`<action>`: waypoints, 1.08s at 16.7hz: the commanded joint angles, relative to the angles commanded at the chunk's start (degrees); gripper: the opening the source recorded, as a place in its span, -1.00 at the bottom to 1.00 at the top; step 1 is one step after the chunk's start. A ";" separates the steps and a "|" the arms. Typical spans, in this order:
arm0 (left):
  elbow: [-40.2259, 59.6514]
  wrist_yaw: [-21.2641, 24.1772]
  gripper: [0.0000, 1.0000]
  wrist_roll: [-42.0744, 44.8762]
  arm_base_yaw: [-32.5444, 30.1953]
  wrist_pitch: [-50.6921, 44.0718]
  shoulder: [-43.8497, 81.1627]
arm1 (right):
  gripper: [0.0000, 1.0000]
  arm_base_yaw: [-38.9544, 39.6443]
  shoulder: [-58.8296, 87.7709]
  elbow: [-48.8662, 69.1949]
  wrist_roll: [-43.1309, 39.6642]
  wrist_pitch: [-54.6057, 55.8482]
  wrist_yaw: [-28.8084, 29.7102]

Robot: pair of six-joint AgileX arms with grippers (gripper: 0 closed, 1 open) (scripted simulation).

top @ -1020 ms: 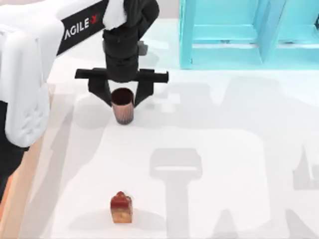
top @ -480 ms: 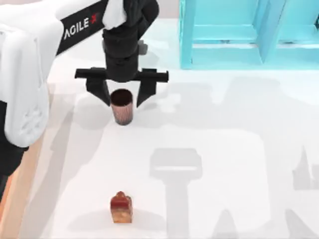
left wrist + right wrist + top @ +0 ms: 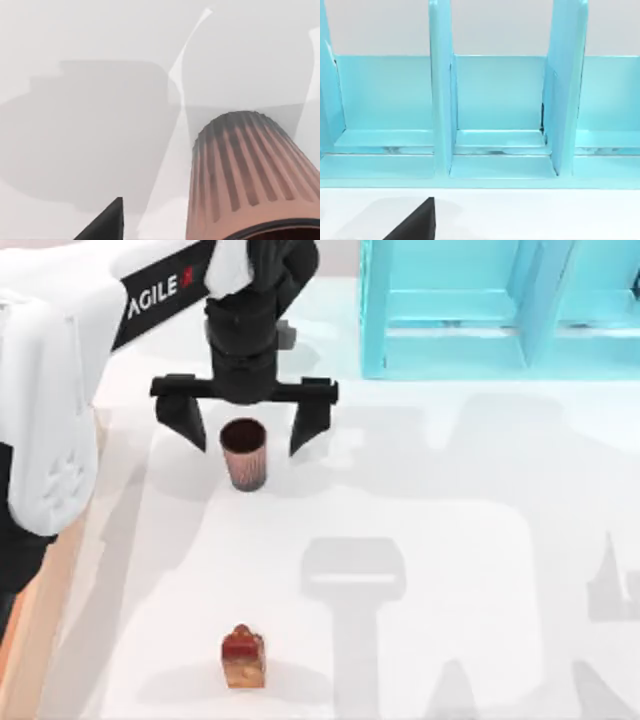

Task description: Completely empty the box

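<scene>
Box edge (image 3: 40, 620) left; left pincer (image 3: 245, 430) straddles ribbed cup (image 3: 243, 452), untouching.

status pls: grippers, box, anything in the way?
Left gripper open, fingers either side of ribbed brown cup standing on table. Box edge at table's left. Small red-brown block near front, out of the way.

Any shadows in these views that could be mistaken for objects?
Top view: grey arm and gripper shadows lie flat on the table, one T-shaped below centre. Left wrist view: a broad soft shadow on the table beside the cup. Right wrist view: the shelf is evenly lit.
</scene>
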 joint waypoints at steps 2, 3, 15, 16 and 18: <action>0.00 0.00 1.00 0.00 0.00 0.00 0.00 | 1.00 0.00 0.00 0.00 0.00 0.00 0.00; 0.01 0.00 1.00 0.00 -0.04 -0.01 0.05 | 1.00 0.00 0.00 0.00 0.00 0.00 0.00; 32.71 0.10 1.00 -0.16 -0.29 -23.85 8.47 | 1.00 0.00 0.00 0.00 0.00 0.00 0.00; 35.91 0.09 1.00 -0.14 -0.28 -26.27 9.14 | 1.00 0.00 0.00 0.00 0.00 0.00 0.00; 40.63 0.11 1.00 -0.08 -0.24 -30.19 10.14 | 1.00 0.00 0.00 0.00 0.00 0.00 0.00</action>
